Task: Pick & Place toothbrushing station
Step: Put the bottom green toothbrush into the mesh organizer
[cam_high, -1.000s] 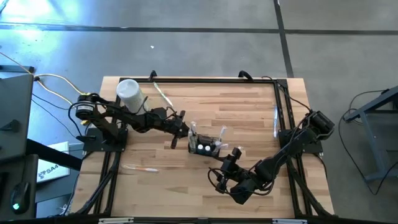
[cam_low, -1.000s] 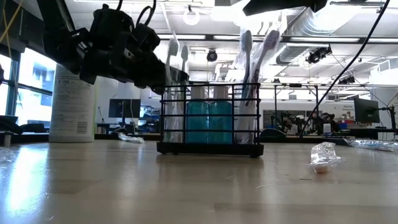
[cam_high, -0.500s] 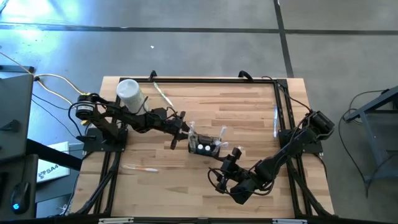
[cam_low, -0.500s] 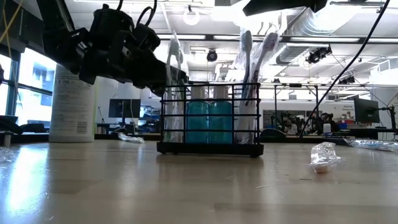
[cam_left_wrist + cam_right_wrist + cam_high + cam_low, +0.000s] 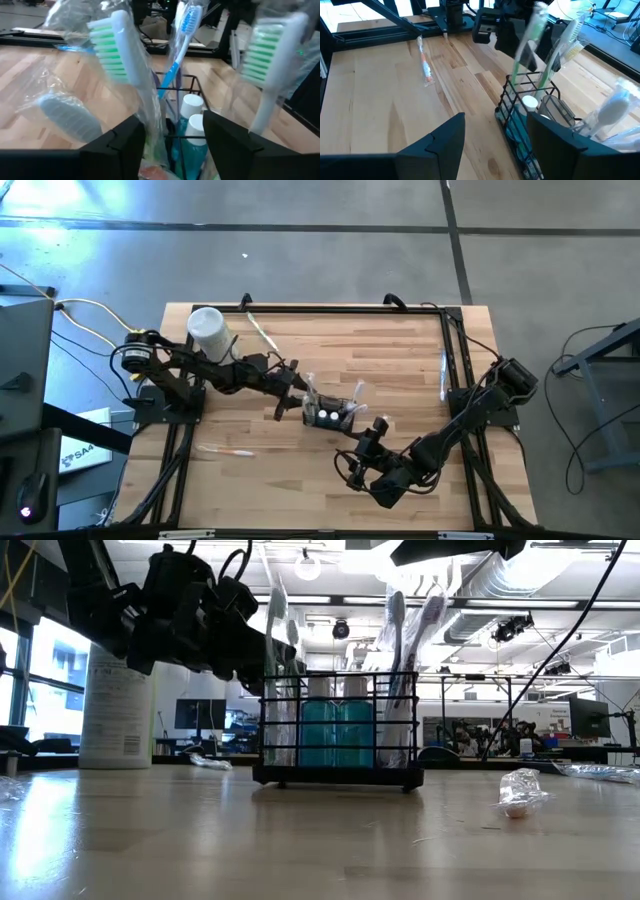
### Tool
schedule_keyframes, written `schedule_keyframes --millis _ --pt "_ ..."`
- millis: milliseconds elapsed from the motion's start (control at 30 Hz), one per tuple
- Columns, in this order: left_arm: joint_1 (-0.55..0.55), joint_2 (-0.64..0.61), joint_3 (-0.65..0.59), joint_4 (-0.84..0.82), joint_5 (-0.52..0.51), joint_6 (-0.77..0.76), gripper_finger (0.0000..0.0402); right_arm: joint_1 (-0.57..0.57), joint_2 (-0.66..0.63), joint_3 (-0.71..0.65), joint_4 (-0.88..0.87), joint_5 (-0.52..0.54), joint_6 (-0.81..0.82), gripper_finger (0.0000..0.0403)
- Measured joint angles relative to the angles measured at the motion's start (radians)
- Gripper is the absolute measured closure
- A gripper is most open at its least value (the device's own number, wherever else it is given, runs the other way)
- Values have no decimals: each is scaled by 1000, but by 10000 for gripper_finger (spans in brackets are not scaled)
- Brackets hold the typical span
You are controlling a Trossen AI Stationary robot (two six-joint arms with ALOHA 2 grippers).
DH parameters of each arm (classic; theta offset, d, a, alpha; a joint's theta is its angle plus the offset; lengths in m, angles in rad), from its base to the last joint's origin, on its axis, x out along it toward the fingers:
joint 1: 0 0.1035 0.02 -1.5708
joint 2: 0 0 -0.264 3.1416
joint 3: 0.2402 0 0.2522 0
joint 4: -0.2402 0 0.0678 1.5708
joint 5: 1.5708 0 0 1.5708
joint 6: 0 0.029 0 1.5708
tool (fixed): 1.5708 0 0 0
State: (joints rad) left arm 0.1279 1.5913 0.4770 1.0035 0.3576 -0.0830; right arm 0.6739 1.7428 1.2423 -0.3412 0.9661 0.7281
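Note:
The toothbrushing station [image 5: 330, 415], a black wire holder with teal bottles [image 5: 335, 735] and wrapped toothbrushes standing in it, rests on its base at the middle of the wooden table. My left gripper [image 5: 297, 392] is level at the station's left end. Its fingers are open on either side of a plastic-wrapped toothbrush with green bristles [image 5: 117, 45] that stands in the holder. My right gripper [image 5: 372, 432] hovers open near the station's right end, on its near side, slanting down toward it [image 5: 530, 115], with nothing between its fingers. My left gripper [image 5: 172, 135] has its open fingers on either side of the wrapped toothbrush's shaft. The plastic wrap [image 5: 150, 115] runs close along the inner side of one finger [image 5: 125, 142]. Whether it touches that finger, I cannot tell.
A white cylindrical container [image 5: 208, 330] stands at the far left corner. Loose wrapped toothbrushes lie at the far left [image 5: 260, 330], near left [image 5: 225, 450] and right edge [image 5: 442, 375]. A small plastic-wrapped item [image 5: 522, 792] lies right of the station.
My left gripper has opened at the station's left end without moving off. The wrapped toothbrush there has shifted slightly and now stands in the holder. My right arm has kept still.

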Motion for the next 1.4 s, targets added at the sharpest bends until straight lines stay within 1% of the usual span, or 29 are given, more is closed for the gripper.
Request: schedule_keyframes --millis 133,633,800,900,1100,1400 --pt "-25 0 0 21 0 8 198 0 0 0 0 0 0 199" --pt "-24 -13 16 39 -12 -2 197 0 0 0 -3 -4 0 199" --pt "-24 -29 35 26 16 -4 197 0 0 0 -9 -6 0 199" --pt "-24 -62 40 -13 14 -4 197 0 0 0 -11 -8 0 199" --pt "-24 -140 40 -66 -20 7 197 0 0 0 -14 -23 0 199" --pt "-26 -252 40 -136 -20 7 197 0 0 0 -14 -26 0 199"
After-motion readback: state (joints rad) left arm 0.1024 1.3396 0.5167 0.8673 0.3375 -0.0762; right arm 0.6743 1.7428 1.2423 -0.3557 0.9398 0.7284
